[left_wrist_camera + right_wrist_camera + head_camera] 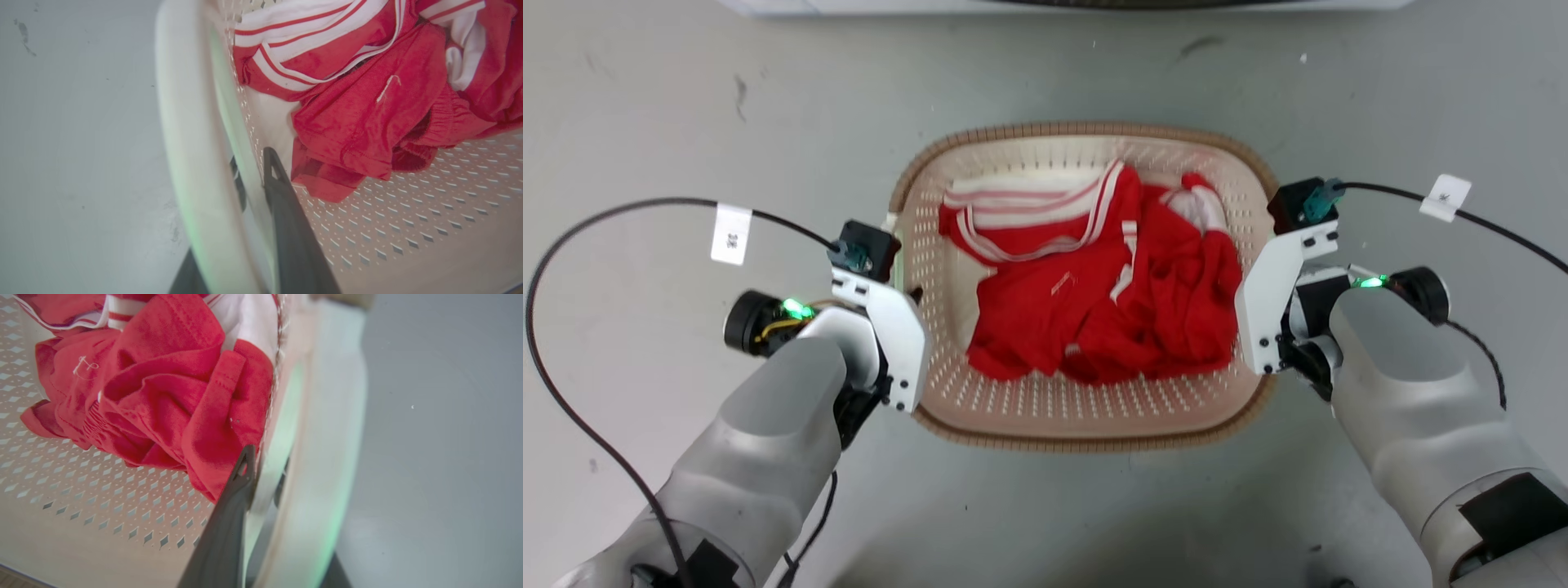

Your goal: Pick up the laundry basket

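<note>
At basket (1086, 433) side walls: L gripper (252, 160) & R gripper (266, 459), jaws seemingly clamped astride each; prob. stiff, light w/ clothes (1094, 302); lift level.

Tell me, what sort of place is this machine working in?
Probably a laundry room, or a mock-up of one: a laundry basket holding crumpled red-and-white clothes sits on a bare grey floor, and a white edge, perhaps an appliance, runs along the head view's top.

Crumpled red garments (1094, 302) with white stripes lie heaped in the middle. The grey floor (1045, 73) bears dark scuffs (740, 94) at the far left. A white panel edge (849, 6) runs along the far side.
</note>
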### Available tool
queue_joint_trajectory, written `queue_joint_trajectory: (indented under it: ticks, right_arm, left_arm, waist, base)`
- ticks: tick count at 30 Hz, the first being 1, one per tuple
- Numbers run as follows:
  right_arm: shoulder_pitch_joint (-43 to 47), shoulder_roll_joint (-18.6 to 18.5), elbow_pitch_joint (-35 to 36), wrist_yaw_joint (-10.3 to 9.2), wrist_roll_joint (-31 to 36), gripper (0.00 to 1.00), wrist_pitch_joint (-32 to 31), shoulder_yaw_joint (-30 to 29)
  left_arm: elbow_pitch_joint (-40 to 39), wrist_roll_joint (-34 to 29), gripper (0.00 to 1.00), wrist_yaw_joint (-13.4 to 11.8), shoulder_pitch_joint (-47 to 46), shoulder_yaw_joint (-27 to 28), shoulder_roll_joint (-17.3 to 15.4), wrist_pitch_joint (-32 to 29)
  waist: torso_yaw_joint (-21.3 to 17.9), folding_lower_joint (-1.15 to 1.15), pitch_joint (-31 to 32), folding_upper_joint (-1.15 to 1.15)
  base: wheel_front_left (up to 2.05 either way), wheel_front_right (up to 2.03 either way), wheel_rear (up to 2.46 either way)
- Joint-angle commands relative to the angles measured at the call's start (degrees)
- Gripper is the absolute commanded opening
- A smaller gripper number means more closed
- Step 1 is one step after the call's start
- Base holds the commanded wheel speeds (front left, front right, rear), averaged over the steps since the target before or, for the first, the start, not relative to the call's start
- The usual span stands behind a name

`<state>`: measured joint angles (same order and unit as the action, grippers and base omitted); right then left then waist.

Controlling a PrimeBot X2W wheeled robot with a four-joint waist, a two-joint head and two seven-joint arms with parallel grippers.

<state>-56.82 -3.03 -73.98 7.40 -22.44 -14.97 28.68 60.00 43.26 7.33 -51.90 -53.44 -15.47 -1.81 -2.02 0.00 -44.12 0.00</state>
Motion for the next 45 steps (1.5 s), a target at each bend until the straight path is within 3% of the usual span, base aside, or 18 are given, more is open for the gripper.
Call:
queue_joint_trajectory:
  ticks: [1, 13, 24, 30, 45]
  right_arm:
    - [0.2, 0.3, 0.3, 0.16, 0.8, 0.0, -0.9, 0.2]
    - [4.9, 0.0, 0.2, 0.08, 2.1, 0.0, -14.0, -2.0]
    - [9.4, -0.2, 0.5, 0.08, -2.6, 0.0, -24.8, 0.1]
    - [11.0, -0.1, 2.4, 0.09, -5.3, 0.0, -30.7, 2.1]
    - [14.5, 0.0, 3.9, 0.16, -8.9, 0.0, -35.0, 5.6]
  left_arm:
    - [-0.7, 0.5, 0.0, 0.2, 1.0, -1.1, -0.5, -1.0]
    - [-7.3, 12.7, 0.0, 0.2, 3.7, -10.0, -4.5, -13.5]
    - [-10.6, 21.9, 0.0, 0.3, 7.4, -16.3, -6.8, -24.2]
    - [-11.8, 26.1, 0.0, 0.3, 9.5, -17.7, -6.9, -28.9]
    - [-11.8, 31.2, 0.0, 0.4, 12.4, -19.1, -7.5, -38.5]
  waist:
    - [-0.2, 0.0, 4.0, 0.0]
    - [-0.2, 0.0, 21.3, 0.0]
    - [-0.1, 0.0, 34.6, 0.0]
    - [0.0, 0.0, 39.9, 0.0]
    - [-0.2, 0.0, 47.9, 0.0]
  base:
    - [0.0, 0.0, 0.0]
    - [0.0, 0.0, 0.0]
    - [0.0, 0.0, 0.0]
    - [0.0, 0.0, 0.0]
    - [0.0, 0.0, 0.0]
